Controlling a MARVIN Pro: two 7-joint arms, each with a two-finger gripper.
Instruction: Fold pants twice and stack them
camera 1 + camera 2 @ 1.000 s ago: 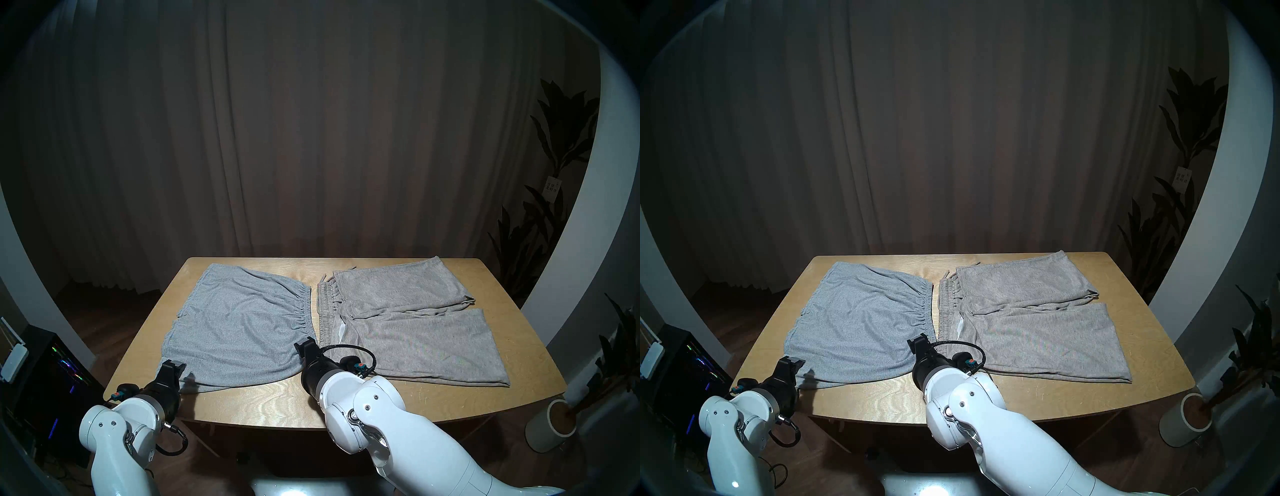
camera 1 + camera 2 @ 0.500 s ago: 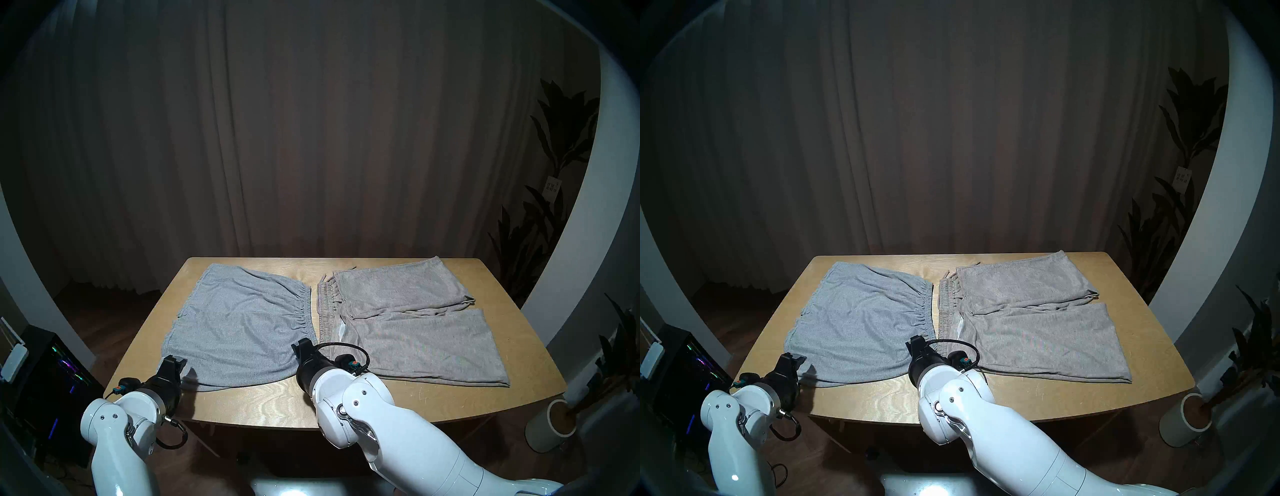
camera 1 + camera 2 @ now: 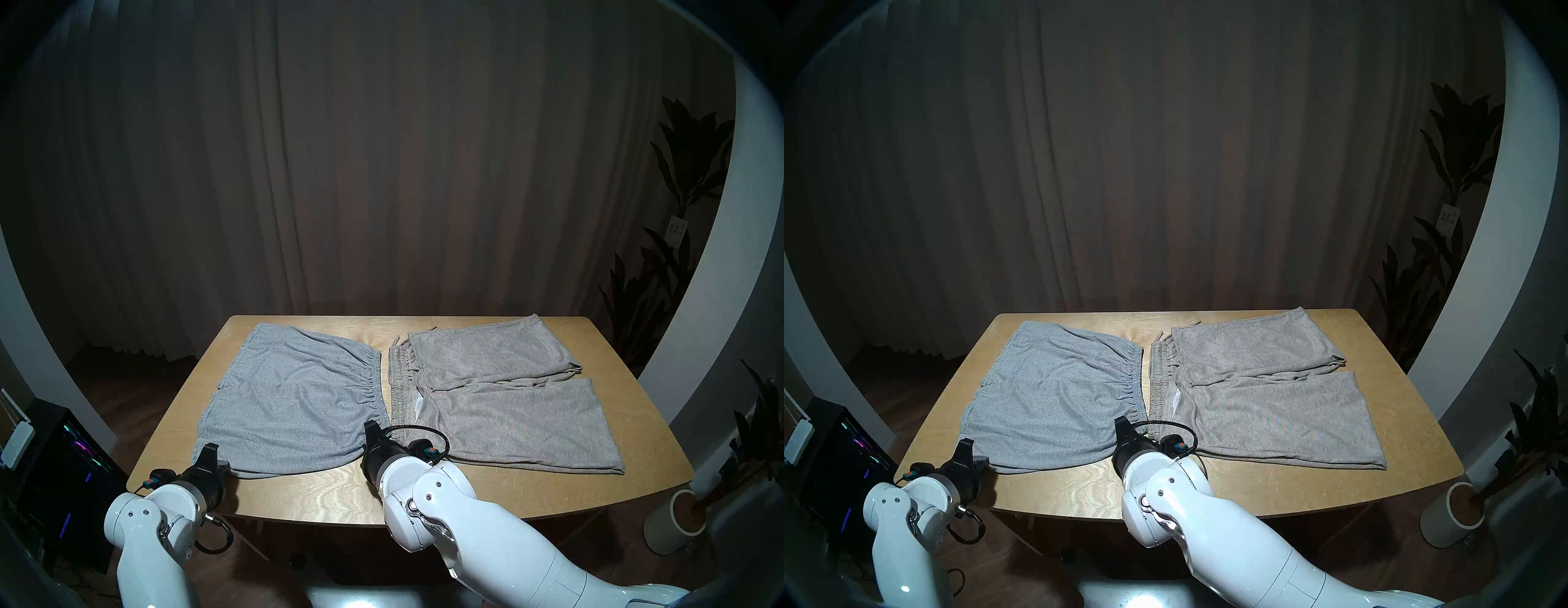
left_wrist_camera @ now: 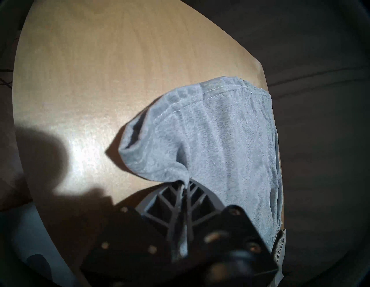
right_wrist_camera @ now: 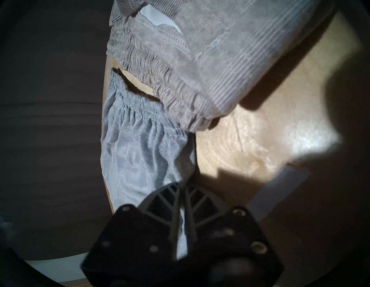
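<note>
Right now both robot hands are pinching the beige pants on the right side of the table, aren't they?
Not quite. Both are pinching, but the cloth is the light grey pants, not the beige pants. The left wrist view shows the left gripper shut on a grey hem corner, and the right wrist view shows the right gripper shut on grey cloth near the waistband. The beige pair lies untouched.

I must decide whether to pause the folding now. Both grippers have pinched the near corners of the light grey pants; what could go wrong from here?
1. The left gripper pinches only a thin corner of the light grey pants, so the fabric may slip out on lifting.
2. The right gripper grips beside the beige-grey pants; their waistbands nearly touch, so the second pair could be dragged.
3. Uneven lifting may give a crooked fold.
</note>
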